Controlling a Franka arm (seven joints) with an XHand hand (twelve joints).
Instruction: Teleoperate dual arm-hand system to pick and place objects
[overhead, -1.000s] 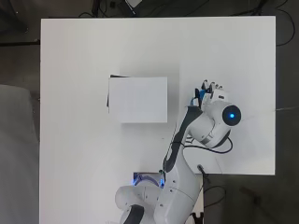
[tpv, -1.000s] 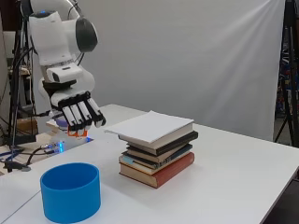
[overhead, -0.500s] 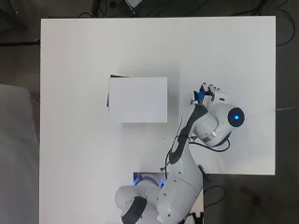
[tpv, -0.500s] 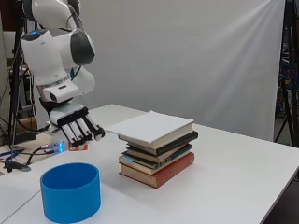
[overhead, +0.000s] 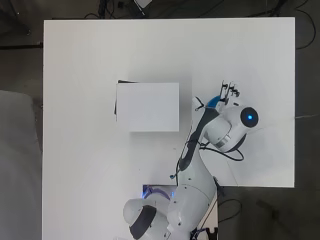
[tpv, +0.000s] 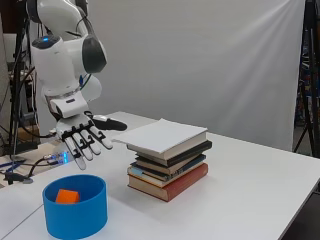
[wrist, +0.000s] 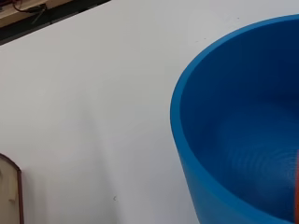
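The hand (tpv: 82, 141) hangs above the blue bowl (tpv: 75, 206), palm down, with its fingers (tpv: 95, 142) spread and nearly straight, so it is open and holds nothing. An orange block (tpv: 67, 196) lies inside the bowl, toward the side nearer the arm. The bowl stands on the white worktop (tpv: 240, 200), close to the picture's lower edge in the side view. Just beside the bowl, a stack of books (tpv: 167, 160) sits on the worktop, its topmost book closed with a white cover (overhead: 148, 107). From above, the arm hides most of the bowl, and only the fingertips (overhead: 229, 90) and a sliver of blue show past the wrist. The wrist view looks down into the bowl (wrist: 233, 140), with its rim and inner wall close up and a thin strip of orange (wrist: 296, 186) at the picture's edge.
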